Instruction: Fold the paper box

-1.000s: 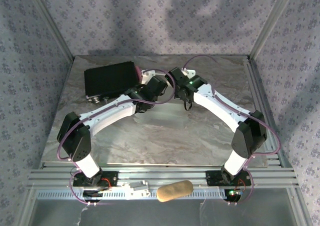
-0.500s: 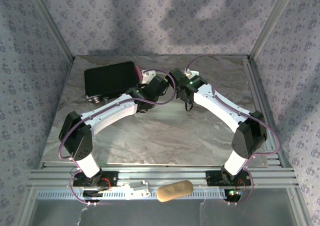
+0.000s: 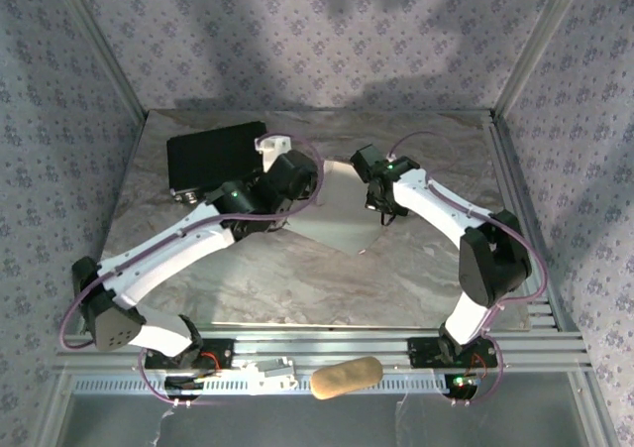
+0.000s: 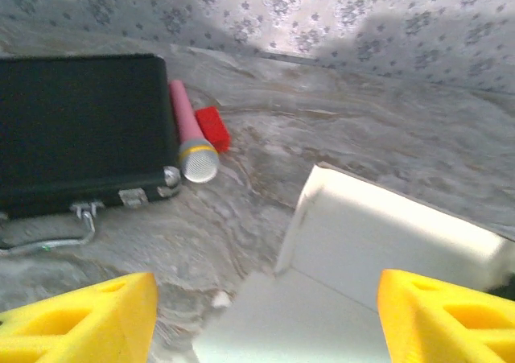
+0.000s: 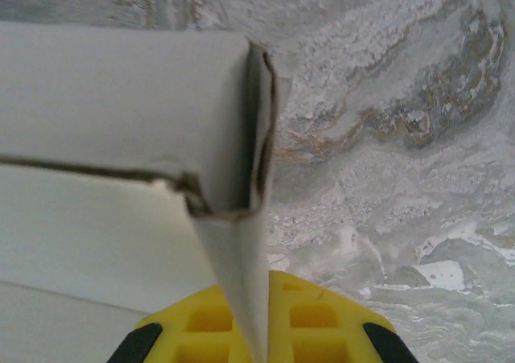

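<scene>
**Paper box [image 3: 342, 219] partly folded, near the middle of the marbled surface [image 3: 297, 279], between the two wrists.**

Right hand [image 5: 254, 324]: clenched on a thin flap of the box. The cardboard ran edge-on between the hand's yellow pads [image 5: 310, 324]. Beyond the grip the flap joined a raised, hollow corner of the box, whose two walls stood close together.

Left hand [image 4: 265, 307]: released, its yellow fingers [image 4: 88, 315] spread wide to either side in the wrist view. It hovered over the near, flat panel of the box; it did not touch the cardboard. Ahead of it, one white wall of the box stood up from that flat panel.

A black case [image 4: 80, 121] with a metal handle lay at the far left of the surface, apart from the box. A pink microphone [image 4: 190, 134] and a red block [image 4: 213, 128] lay just beside the case's right edge. A tan, rounded object [image 3: 347, 377] rested on the near rail between the arm bases.
</scene>
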Robot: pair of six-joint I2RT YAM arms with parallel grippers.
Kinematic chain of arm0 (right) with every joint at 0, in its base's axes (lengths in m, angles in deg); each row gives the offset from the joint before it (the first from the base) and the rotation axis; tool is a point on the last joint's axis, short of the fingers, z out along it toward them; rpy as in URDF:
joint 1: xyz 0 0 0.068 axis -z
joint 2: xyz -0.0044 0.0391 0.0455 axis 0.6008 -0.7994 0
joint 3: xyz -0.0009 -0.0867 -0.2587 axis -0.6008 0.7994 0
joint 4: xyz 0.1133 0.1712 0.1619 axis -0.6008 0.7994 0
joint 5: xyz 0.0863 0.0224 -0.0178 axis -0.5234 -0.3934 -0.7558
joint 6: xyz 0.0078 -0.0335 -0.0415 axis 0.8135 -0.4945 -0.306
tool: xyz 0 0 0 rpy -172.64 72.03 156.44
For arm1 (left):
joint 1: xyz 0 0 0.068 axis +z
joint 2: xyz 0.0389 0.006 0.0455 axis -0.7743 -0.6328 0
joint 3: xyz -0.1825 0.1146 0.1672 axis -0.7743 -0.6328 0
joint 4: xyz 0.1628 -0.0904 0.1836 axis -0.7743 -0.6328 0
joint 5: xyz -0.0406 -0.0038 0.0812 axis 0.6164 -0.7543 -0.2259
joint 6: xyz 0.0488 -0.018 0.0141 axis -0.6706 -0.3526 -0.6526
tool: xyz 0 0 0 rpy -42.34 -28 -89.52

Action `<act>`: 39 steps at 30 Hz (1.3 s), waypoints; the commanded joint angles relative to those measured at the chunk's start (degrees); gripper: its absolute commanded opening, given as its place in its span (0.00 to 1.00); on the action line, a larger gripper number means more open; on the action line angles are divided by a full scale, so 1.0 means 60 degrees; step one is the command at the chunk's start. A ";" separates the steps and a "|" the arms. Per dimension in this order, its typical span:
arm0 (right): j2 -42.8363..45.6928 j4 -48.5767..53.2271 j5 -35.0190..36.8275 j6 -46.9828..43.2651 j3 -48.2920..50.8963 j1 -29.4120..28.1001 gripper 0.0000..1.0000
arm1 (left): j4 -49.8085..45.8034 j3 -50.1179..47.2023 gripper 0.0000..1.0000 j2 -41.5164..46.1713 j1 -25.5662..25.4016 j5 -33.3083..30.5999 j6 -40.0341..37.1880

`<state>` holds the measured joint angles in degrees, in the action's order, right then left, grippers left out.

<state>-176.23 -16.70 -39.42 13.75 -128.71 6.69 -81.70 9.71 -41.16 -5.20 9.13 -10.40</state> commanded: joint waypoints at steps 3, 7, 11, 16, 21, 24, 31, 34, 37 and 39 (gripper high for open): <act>-0.0538 0.0031 -0.0826 0.1089 0.0635 0.0715 0.00 | -0.2741 -0.0307 0.67 -0.0023 -0.0985 -0.0328 0.3787; -0.0592 -0.0868 -0.2255 0.2081 0.1906 0.1561 0.00 | -0.2748 -0.0775 0.68 0.0235 -0.1838 -0.0500 0.5021; -0.0556 -0.1859 -0.3760 0.3130 0.2893 0.2163 0.00 | -0.2521 -0.0900 0.68 0.0280 -0.2229 -0.0636 0.5298; -0.0579 -0.2377 -0.5155 0.4665 0.3413 0.2253 0.29 | -0.2784 -0.0498 0.70 -0.0117 -0.2380 -0.0625 0.5366; -0.0215 -0.2525 -0.5620 0.5866 0.3695 0.2190 0.54 | -0.2727 -0.0352 0.71 -0.0294 -0.2479 -0.0564 0.5272; 0.0503 -0.2189 -0.5225 0.6160 0.3697 0.2124 0.59 | -0.2670 -0.0408 0.72 -0.0298 -0.2490 -0.0479 0.5174; 0.2185 -0.1377 -0.3836 0.5413 0.3152 0.2380 0.61 | -0.2336 -0.0109 0.75 -0.0700 -0.2497 -0.0079 0.4453; 0.2619 -0.1611 -0.3534 0.3702 0.2848 0.2624 0.59 | -0.2204 0.0316 0.78 -0.1082 -0.2468 0.0107 0.4107; 0.3188 -0.2232 -0.3302 0.1861 0.2934 0.2749 0.54 | -0.2250 0.1227 0.86 -0.1729 -0.2380 0.0324 0.3677; 0.3523 -0.2119 -0.3014 0.1073 0.2974 0.2815 0.52 | -0.2658 0.2032 0.91 -0.2322 -0.2243 0.0432 0.3538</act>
<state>-157.89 -29.97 -61.49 31.72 -110.31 23.08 -96.41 16.09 -52.04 -19.43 10.64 13.82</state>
